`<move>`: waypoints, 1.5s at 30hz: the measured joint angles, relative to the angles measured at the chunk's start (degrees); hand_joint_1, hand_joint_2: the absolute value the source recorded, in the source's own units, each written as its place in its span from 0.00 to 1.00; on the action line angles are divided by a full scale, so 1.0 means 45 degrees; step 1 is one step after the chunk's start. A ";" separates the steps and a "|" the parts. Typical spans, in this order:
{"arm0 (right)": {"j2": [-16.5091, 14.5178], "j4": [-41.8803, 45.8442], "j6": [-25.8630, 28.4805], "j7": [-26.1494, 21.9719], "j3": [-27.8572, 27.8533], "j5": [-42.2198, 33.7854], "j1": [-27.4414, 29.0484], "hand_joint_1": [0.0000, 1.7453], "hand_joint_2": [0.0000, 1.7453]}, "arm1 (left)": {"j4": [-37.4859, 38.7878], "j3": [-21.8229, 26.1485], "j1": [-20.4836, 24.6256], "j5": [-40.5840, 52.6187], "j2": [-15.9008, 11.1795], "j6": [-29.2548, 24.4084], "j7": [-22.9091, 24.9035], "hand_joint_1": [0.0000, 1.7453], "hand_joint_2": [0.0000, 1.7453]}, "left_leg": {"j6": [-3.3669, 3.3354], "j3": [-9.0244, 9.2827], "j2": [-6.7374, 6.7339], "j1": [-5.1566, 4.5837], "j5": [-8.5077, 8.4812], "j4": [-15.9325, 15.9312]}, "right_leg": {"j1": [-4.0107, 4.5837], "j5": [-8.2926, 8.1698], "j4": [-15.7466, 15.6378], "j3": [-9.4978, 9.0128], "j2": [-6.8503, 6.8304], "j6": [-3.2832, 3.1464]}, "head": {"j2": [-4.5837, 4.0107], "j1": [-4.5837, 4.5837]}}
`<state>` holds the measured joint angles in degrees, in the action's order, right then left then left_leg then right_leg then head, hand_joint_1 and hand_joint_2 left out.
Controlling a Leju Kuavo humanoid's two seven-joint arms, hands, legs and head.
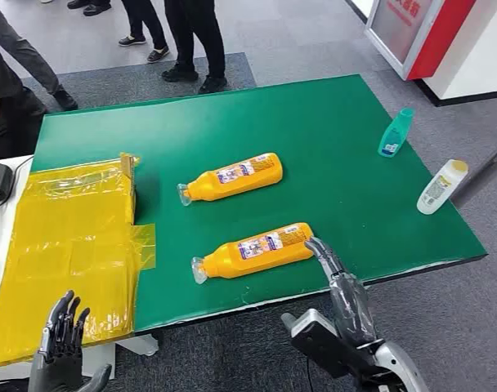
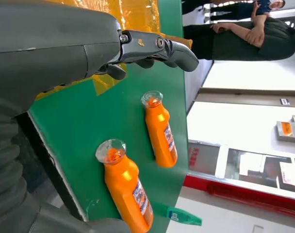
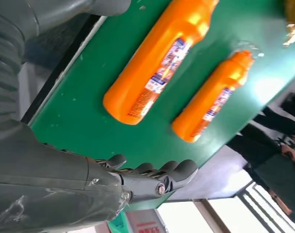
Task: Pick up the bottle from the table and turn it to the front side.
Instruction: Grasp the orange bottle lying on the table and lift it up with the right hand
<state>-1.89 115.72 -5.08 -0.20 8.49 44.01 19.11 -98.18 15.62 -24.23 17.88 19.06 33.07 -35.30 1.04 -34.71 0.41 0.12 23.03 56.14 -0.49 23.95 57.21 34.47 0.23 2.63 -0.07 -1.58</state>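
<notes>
Two orange bottles with clear caps lie on their sides on the green table [image 1: 333, 147], labels up. The near bottle [image 1: 253, 251] [image 2: 127, 191] [image 3: 157, 63] lies close to the front edge; the far bottle [image 1: 230, 178] [image 2: 160, 131] [image 3: 212, 97] lies behind it. My right hand [image 1: 342, 290] [image 3: 153, 177] hovers at the table's front edge, its fingers stretched out with their tips just beside the base of the near bottle, holding nothing. My left hand [image 1: 64, 339] [image 2: 153, 48] is low at the front left over the yellow sheet, fingers apart and empty.
A yellow plastic sheet [image 1: 67, 245] covers the table's left part. A teal bottle [image 1: 396, 132] and a white bottle with a yellow cap [image 1: 442, 186] stand at the right edge. Several people stand beyond the far edge [image 1: 190, 41]. A red-and-white stand [image 1: 431, 33] is at the back right.
</notes>
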 joint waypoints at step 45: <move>0.2265 -0.7818 -0.3550 0.3399 0.2290 0.2579 -0.7762 0.00 1.00 | 0.3345 -0.4545 0.1875 -0.1926 -0.3054 -0.2716 -0.0194 0.00 1.00 | -0.0003 -0.0011 0.0001 0.0000 -0.0065 0.0000 | 0.0001 -0.0052 0.0004 0.0008 0.0000 -0.0002 | 0.0000 0.0001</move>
<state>8.31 80.54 -21.06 15.09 18.80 55.61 -15.83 -83.13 -4.84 -15.80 9.21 5.32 20.85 -36.17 1.02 -34.76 0.41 0.12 22.74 56.14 -0.49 23.72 57.23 34.51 0.22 2.62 -0.07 -1.58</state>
